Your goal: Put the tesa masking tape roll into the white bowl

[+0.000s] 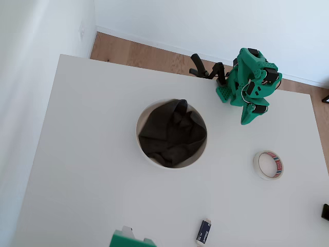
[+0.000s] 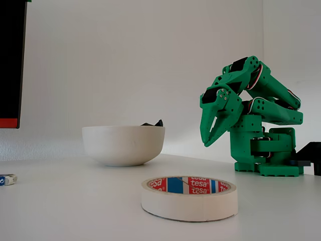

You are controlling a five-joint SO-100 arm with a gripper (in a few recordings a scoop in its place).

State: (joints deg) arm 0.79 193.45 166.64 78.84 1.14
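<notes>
The tesa masking tape roll [image 1: 268, 164] [image 2: 189, 197] lies flat on the white table, right of the white bowl [image 1: 145, 154] [image 2: 123, 144] in the overhead view. Black cloth [image 1: 172, 133] fills the bowl and peeks over its rim in the fixed view. The green arm sits folded at the table's back right. Its gripper [image 1: 248, 118] [image 2: 206, 143] points down, shut and holding nothing. It hangs above the table, behind the tape and well apart from it.
A small blue-and-white rectangular object [image 1: 203, 231] [image 2: 7, 179] lies near the table's front edge. Black clamps [image 1: 205, 69] grip the back edge beside the arm's base [image 2: 273, 160]. A dark object [image 1: 325, 212] shows at the right edge. A wall runs along the left.
</notes>
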